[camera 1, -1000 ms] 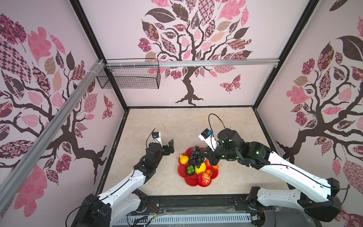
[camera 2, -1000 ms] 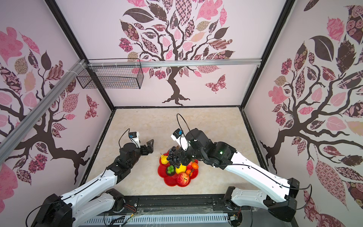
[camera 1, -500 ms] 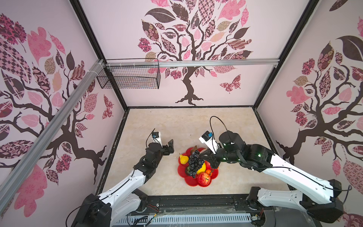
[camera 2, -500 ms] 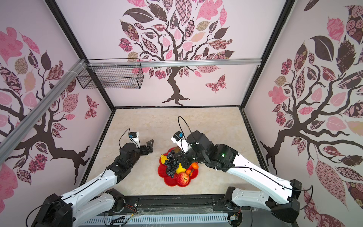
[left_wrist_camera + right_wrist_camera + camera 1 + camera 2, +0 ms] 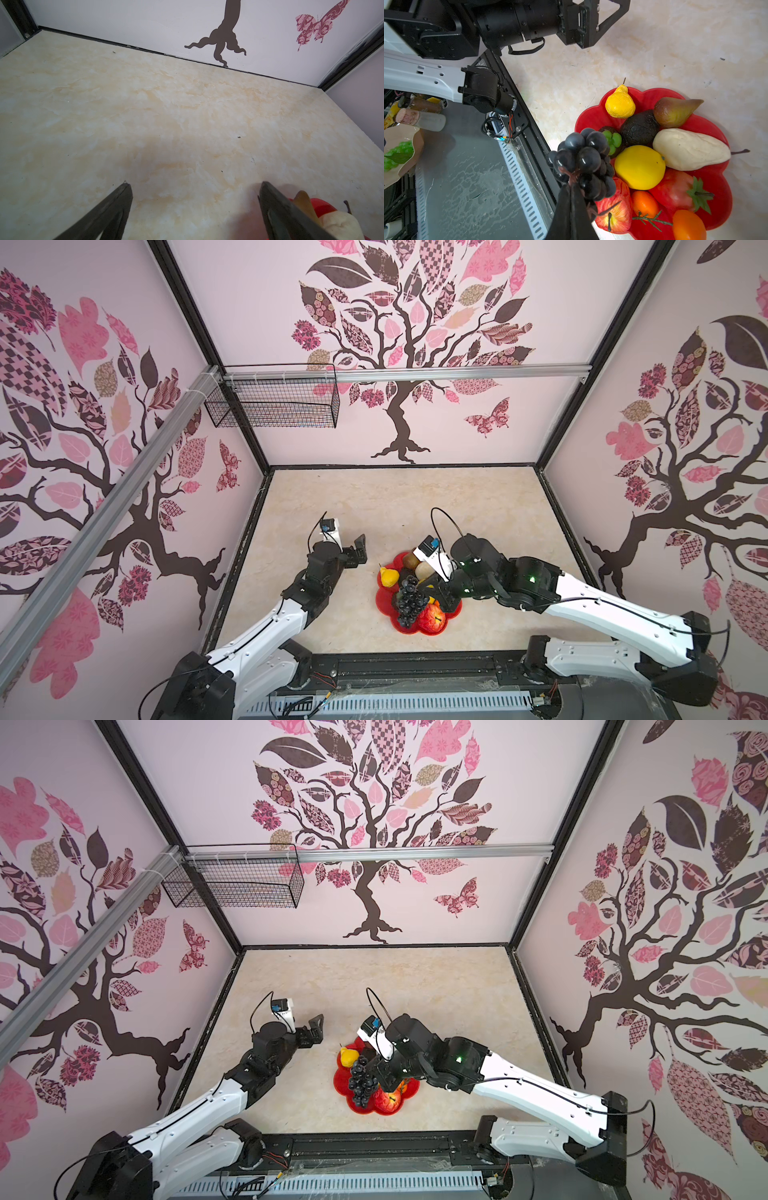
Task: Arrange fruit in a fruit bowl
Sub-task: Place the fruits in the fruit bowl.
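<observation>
The bowl [image 5: 588, 119] is glossy red. The grapes [image 5: 583, 158] are black, the lemon [image 5: 639, 167] and small pear [image 5: 619, 105] yellow, the long pear [image 5: 689, 152] cream, and the pointed pear [image 5: 672, 112] maroon-brown. The avocado [image 5: 639, 128] is near-black, the apple [image 5: 614, 205] red streaked yellow. The table [image 5: 166, 116] is cream marble-patterned; the walls [image 5: 257, 323] are pale pink with brown trees and patterned pink leaves.

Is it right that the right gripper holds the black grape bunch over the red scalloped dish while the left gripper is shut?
No: the left gripper is open, per the left wrist view; the right gripper holds the black grape bunch over the red scalloped dish.
</observation>
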Robot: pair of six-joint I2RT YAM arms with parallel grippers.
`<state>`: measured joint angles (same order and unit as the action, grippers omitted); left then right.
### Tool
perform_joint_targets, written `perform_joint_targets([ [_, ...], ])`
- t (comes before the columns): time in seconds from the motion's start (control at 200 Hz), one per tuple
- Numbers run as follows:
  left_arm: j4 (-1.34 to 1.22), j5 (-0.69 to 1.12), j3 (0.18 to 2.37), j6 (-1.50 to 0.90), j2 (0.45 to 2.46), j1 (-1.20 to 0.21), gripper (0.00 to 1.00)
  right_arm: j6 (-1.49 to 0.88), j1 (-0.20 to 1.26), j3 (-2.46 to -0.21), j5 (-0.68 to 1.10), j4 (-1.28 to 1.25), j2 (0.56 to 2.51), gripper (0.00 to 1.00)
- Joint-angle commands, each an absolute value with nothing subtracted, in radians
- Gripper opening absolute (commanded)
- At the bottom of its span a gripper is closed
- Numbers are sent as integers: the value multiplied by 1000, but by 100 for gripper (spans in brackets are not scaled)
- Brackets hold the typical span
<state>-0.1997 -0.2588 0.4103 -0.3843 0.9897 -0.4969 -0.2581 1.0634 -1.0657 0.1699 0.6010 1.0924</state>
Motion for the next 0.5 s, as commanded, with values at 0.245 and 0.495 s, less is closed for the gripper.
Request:
perform_joint_targets([
  [0.245,-207,-270,397,-373,980,-492,98,-267,1090,-1027,154,548,1106,0],
  [0.495,-200,-305,385,-380,952,-490,98,-265,1109,-1039,149,536,1157,0],
])
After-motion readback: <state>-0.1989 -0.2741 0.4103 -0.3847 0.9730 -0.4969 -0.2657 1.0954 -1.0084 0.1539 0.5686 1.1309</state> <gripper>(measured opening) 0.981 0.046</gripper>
